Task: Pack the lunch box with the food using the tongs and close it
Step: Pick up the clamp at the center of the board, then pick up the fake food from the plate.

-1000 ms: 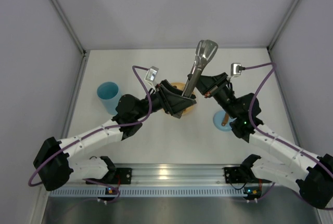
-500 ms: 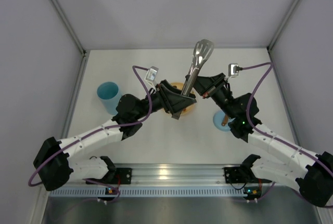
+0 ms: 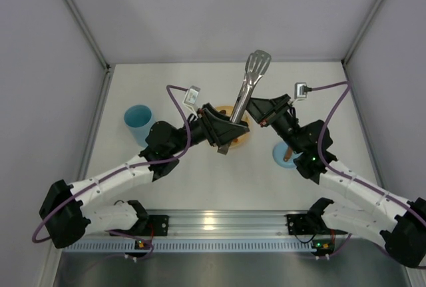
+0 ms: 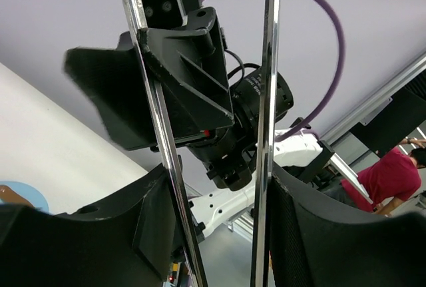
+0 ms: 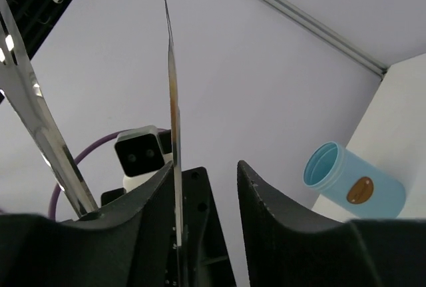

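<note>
The silver tongs (image 3: 250, 86) stand steeply over the middle of the table, head up and toward the back. My left gripper (image 3: 225, 134) is shut on their lower end. In the left wrist view both tong arms (image 4: 268, 100) press against the pads of the left gripper (image 4: 216, 190). My right gripper (image 3: 255, 110) is open beside the tongs, and one tong arm (image 5: 174, 114) lies along its left finger (image 5: 150, 200), clear of the other. The lunch box (image 3: 138, 118) stands open at the left. Its lid (image 3: 285, 156) lies partly under the right arm. The food is hidden.
An orange plate (image 3: 243, 138) lies under the two grippers, mostly covered by them. Grey walls close the table at the left, back and right. The blue tub (image 5: 353, 180) shows in the right wrist view with a brown patch on its side.
My right gripper has opened and let go of the tongs. The left gripper has squeezed the tong arms closer together, and the tongs' head has shifted slightly left.
</note>
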